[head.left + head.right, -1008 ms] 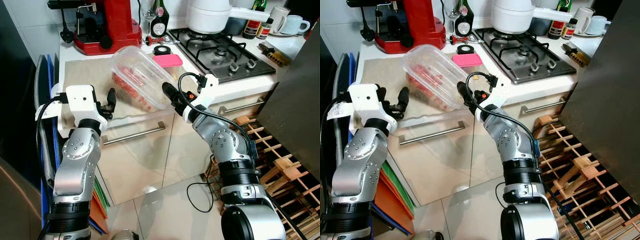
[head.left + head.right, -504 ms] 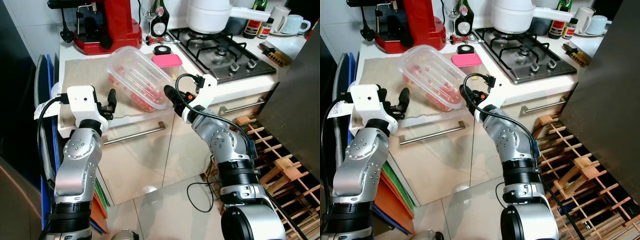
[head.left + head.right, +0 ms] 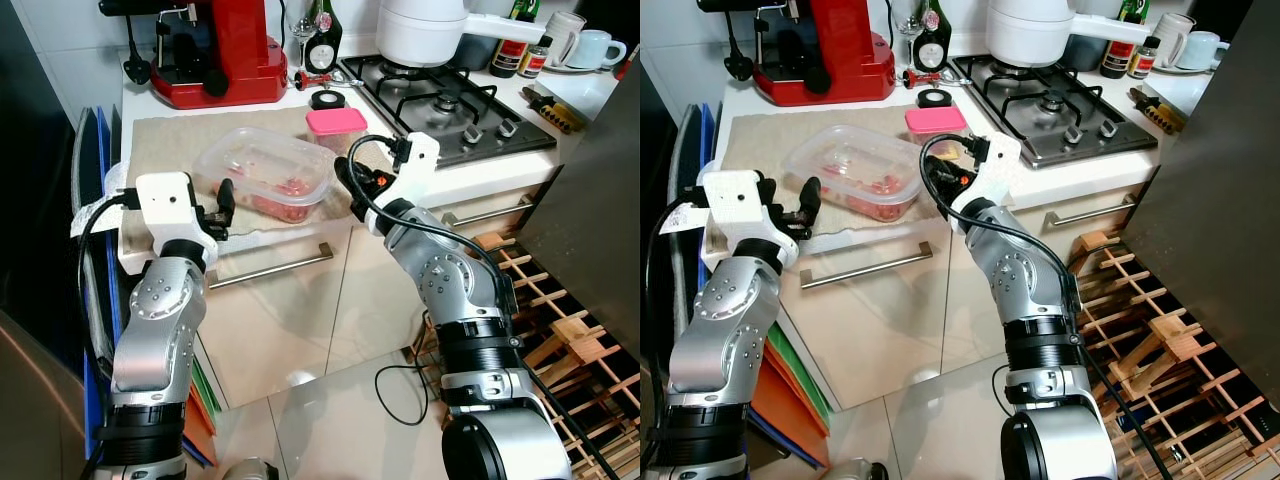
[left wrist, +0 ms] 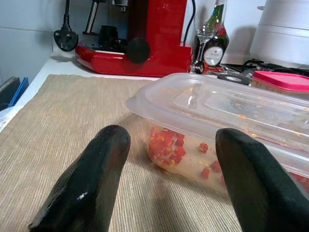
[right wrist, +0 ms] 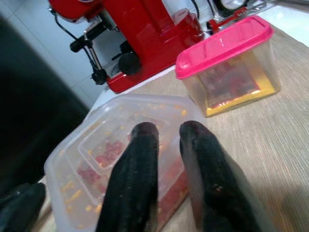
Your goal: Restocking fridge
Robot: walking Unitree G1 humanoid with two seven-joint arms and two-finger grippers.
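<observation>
A clear plastic container (image 3: 265, 175) with red chopped food inside lies flat on the beige mat (image 3: 165, 145) on the counter. My right gripper (image 3: 350, 182) is at its right end, fingers (image 5: 145, 145) slightly apart, just clear of the container's rim (image 5: 106, 154). At the container's left end, my left gripper (image 3: 222, 205) stands open just off the counter edge; in the left wrist view the container (image 4: 231, 116) sits a short way beyond the two spread fingers (image 4: 104, 159), untouched by them.
A pink-lidded tub (image 3: 335, 125) stands just behind the clear container. A red coffee machine (image 3: 215, 50) is at the back, with a gas hob (image 3: 450, 100) and a white pot (image 3: 420, 25) to the right. A dark panel (image 3: 600, 200) and a wooden rack (image 3: 560, 330) are at right.
The clear container went from raised and tilted to lying flat on the mat, with my right gripper staying at about the same height. The left arm has stayed put.
</observation>
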